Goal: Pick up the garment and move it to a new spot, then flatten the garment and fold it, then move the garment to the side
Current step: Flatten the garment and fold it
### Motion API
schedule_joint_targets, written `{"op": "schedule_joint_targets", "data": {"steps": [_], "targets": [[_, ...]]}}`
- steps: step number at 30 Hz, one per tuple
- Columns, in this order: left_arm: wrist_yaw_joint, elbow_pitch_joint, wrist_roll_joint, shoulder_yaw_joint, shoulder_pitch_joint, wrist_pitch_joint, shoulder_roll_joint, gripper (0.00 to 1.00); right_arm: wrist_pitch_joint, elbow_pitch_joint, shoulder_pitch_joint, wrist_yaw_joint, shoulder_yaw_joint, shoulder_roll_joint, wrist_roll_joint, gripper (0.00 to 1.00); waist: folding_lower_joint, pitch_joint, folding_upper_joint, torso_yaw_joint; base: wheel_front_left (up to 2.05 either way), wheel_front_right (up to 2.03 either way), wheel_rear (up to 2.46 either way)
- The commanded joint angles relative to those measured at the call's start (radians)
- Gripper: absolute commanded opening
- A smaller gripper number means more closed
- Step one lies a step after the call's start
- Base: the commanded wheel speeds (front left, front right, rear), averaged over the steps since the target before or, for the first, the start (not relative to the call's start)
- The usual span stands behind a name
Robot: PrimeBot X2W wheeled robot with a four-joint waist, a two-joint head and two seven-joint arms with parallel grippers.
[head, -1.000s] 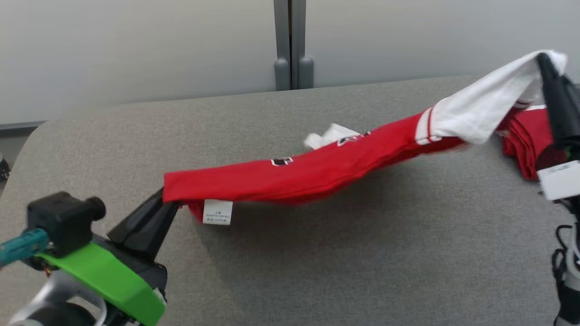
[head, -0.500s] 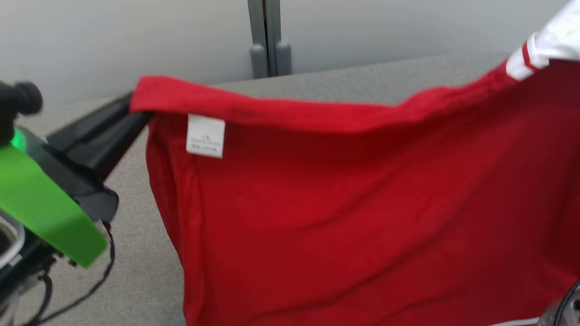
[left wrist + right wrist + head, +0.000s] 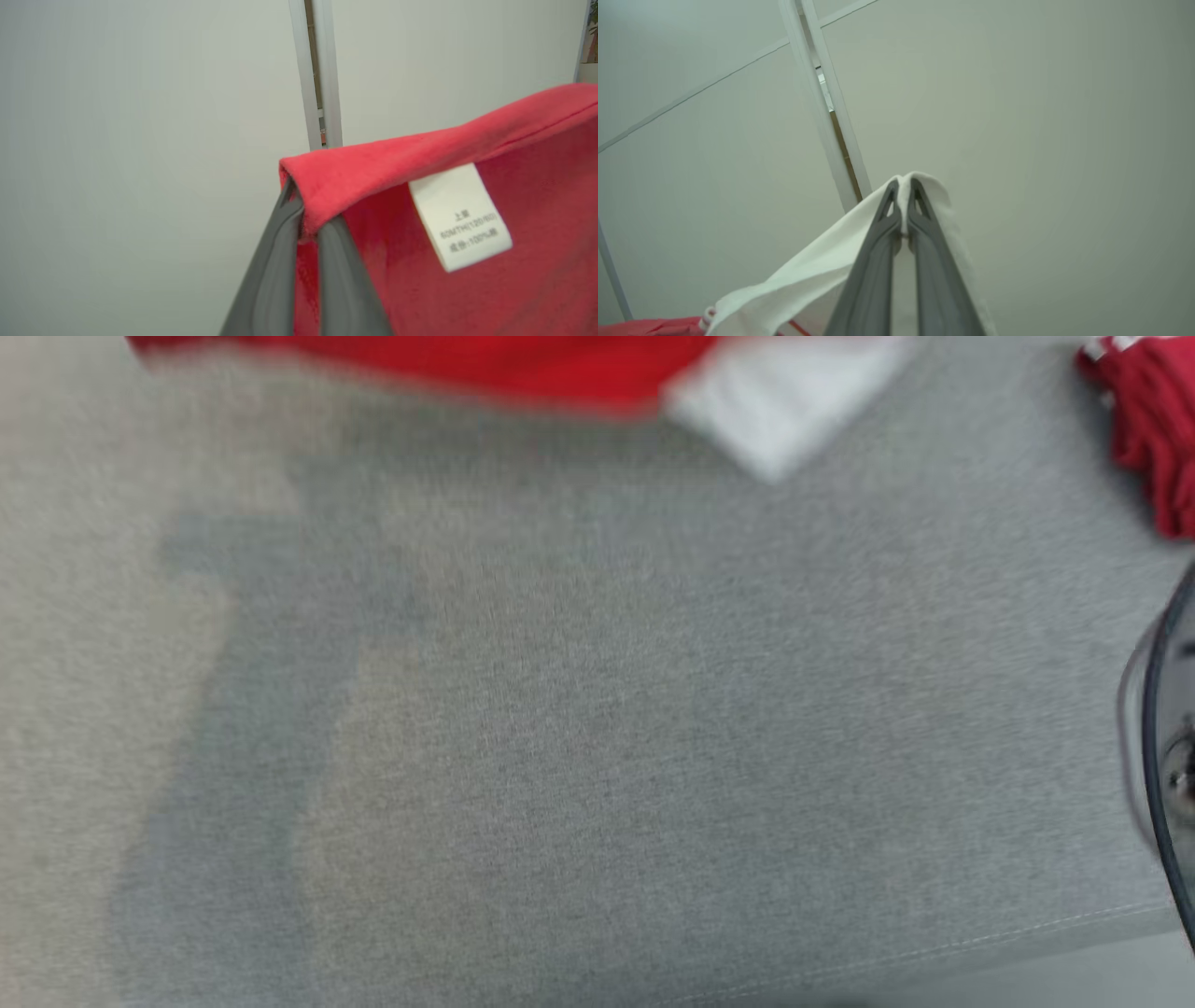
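Red cloth of the garment (image 3: 537,298) hangs above the grey table (image 3: 560,756), left gripper (image 3: 299,207) pinching its hem corner, right gripper (image 3: 903,186) pinching the white sleeve (image 3: 808,280). Shallow bites: a tug could free either, crumpling it on the table.

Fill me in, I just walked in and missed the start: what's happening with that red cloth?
The robot holds a red garment up off the grey table with both grippers shut on it. The left gripper pinches the red hem beside the white care label. The right gripper pinches the white sleeve. In the blurred head view the garment's lower edge seems to hang clear of the tabletop, so it is not yet laid down or flattened. More red cloth lies at the table's right.
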State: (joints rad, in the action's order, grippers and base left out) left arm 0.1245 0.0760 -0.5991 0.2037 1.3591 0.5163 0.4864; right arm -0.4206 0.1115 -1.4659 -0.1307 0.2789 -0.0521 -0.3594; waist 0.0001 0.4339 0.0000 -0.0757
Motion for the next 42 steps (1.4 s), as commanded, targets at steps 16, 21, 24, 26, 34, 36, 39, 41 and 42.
{"op": "schedule_joint_targets", "data": {"steps": [16,21,24,26,34,36,39,41,42], "targets": [[0.005,0.497,-0.007,0.345,-0.162,-0.612,0.045,0.0,0.51,0.424,0.277,0.0,-0.202,0.0,-0.181,0.0,-0.0001,0.167,0.0,-0.008,0.0,0.0,0.0],[0.002,0.456,-0.068,0.376,-0.423,-0.67,0.055,0.0,0.501,0.267,0.628,0.0,-0.207,-0.001,-0.224,0.0,-0.0001,0.055,0.0,-0.007,0.0,0.0,0.0],[-0.03,0.397,-0.083,0.396,-0.58,-0.698,0.047,0.0,0.478,0.142,0.852,0.001,-0.181,-0.006,-0.249,0.0,-0.0001,-0.025,0.0,0.002,0.0,0.0,0.0],[-0.061,0.35,-0.082,0.411,-0.675,-0.707,0.049,0.0,0.447,0.058,0.993,0.001,-0.168,-0.003,-0.262,0.0,-0.0001,-0.074,0.0,0.009,0.0,0.0,0.0],[-0.262,0.082,-0.136,0.442,-1.107,-0.675,0.084,0.0,0.314,-0.216,1.48,0.001,-0.123,-0.001,-0.268,0.0,-0.0001,-0.213,0.0,0.001,0.0,0.0,0.0],[-0.325,-0.017,-0.158,0.444,-1.22,-0.657,0.1,0.0,0.307,-0.262,1.575,0.001,-0.116,0.0,-0.3,0.0,-0.0001,-0.217,0.0,0.003,0.0,0.0,0.0],[-0.395,-0.16,-0.191,0.461,-1.357,-0.628,0.106,0.0,0.319,-0.3,1.695,0.001,-0.116,0.0,-0.34,0.0,-0.0001,-0.205,0.0,0.014,0.0,0.0,0.0],[-0.418,-0.231,-0.207,0.469,-1.403,-0.61,0.103,0.0,0.332,-0.31,1.751,0.001,-0.117,0.0,-0.363,0.0,-0.0001,-0.195,0.0,0.028,0.0,0.0,0.0],[-0.426,-0.249,-0.21,0.469,-1.411,-0.605,0.108,0.0,0.339,-0.315,1.769,0.001,-0.116,0.001,-0.369,0.0,-0.0001,-0.19,0.0,0.035,0.0,0.0,0.0]]}}
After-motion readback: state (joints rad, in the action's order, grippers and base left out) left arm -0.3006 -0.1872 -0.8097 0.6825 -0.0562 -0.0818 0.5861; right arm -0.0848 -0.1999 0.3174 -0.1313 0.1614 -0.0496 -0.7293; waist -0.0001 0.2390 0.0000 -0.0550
